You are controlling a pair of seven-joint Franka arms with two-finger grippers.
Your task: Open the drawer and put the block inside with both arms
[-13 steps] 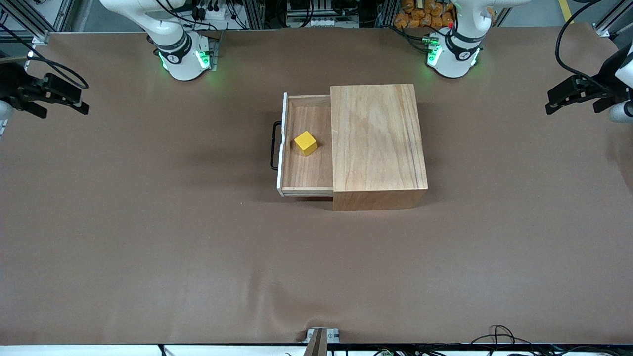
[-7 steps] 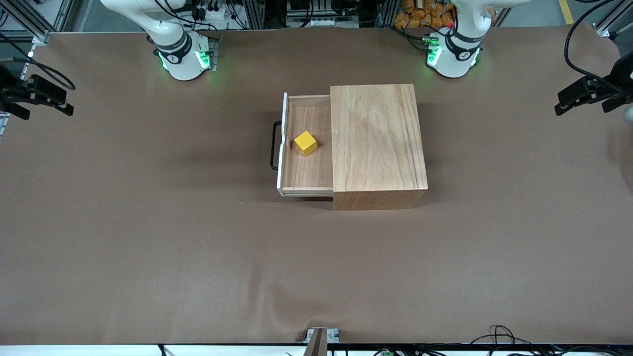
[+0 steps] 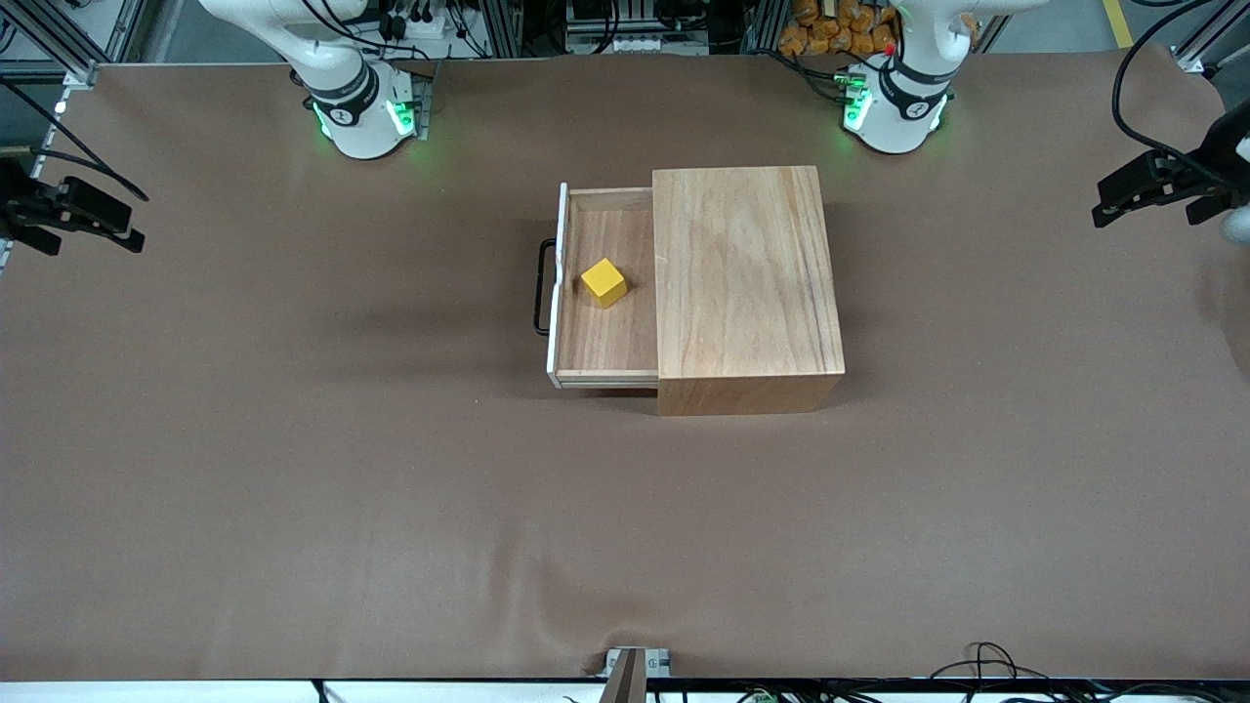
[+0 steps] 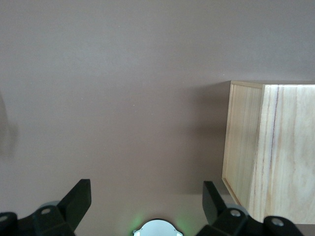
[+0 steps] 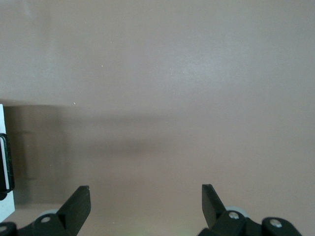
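A light-wood box [image 3: 747,283] with visible grain and its wooden drawer [image 3: 605,337], fronted by a smooth white panel [image 3: 556,293], sit on a matt brown worktop [image 3: 293,469]; the yellow block [image 3: 604,282] looks smooth.

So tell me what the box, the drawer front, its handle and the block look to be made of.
Box: light, unpainted wood with visible grain streaks and a matte finish.
Drawer: same grainy wood on the floor; its front panel is smooth white, probably painted wood or plastic.
Handle: thin black loop, likely metal wire.
Block: solid yellow, evenly coloured, painted wood or plastic; cannot tell which.
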